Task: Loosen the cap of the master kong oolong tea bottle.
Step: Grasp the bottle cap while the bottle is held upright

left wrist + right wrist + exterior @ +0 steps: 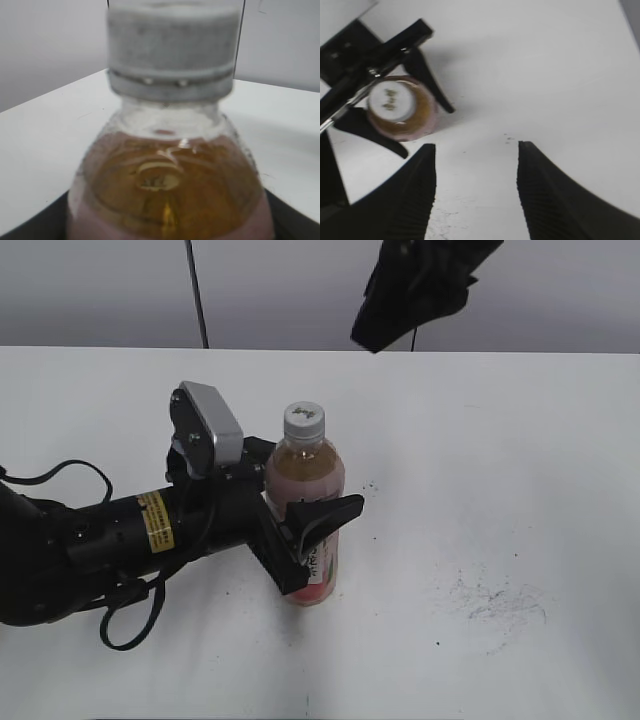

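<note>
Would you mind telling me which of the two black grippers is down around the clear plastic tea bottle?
The left gripper: its jaws flank the pink-labelled clear plastic tea bottle on the table. The right gripper hangs above, jaws open over bare table.

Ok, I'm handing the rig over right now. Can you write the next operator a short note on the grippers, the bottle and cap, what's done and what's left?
Left gripper: fingers on either side of the oolong tea bottle at label height; a firm clamp cannot be confirmed.
Right gripper: open, empty, high above the table, off to the side of the cap.
Bottle: upright on the table, cap on.
Done: left arm in place at the bottle.
Left: bring the right gripper over the cap, grip it, twist it loose.
</note>
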Robot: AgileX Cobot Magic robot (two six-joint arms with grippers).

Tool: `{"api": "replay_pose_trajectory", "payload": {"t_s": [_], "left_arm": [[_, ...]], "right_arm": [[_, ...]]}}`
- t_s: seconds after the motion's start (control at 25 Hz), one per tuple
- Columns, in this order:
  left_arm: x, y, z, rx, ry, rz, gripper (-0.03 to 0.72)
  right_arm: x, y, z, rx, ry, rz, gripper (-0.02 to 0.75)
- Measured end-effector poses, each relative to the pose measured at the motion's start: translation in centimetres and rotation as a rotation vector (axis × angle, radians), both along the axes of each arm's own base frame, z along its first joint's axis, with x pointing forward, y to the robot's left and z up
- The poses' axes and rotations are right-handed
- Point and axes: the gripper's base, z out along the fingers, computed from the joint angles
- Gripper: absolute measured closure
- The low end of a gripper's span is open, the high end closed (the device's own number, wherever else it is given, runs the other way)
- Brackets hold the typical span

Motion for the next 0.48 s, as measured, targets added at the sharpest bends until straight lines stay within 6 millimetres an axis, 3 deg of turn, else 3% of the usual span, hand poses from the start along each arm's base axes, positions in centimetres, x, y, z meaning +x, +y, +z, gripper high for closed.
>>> {"api": "replay_pose_trajectory", "payload": {"t_s": [0.24, 0.48], "left_arm": [[0.0, 0.0, 0.0, 0.001, 0.003, 0.001, 0.246], [0.0, 0.0, 0.0, -0.001, 0.003, 0.004, 0.246]], "right_arm": [[-0.6, 2.4, -1.7, -0.011, 0.060, 0.085, 0.342], [-0.2, 3.6, -3.5, 0.002, 0.148, 0.036, 0.342]]}}
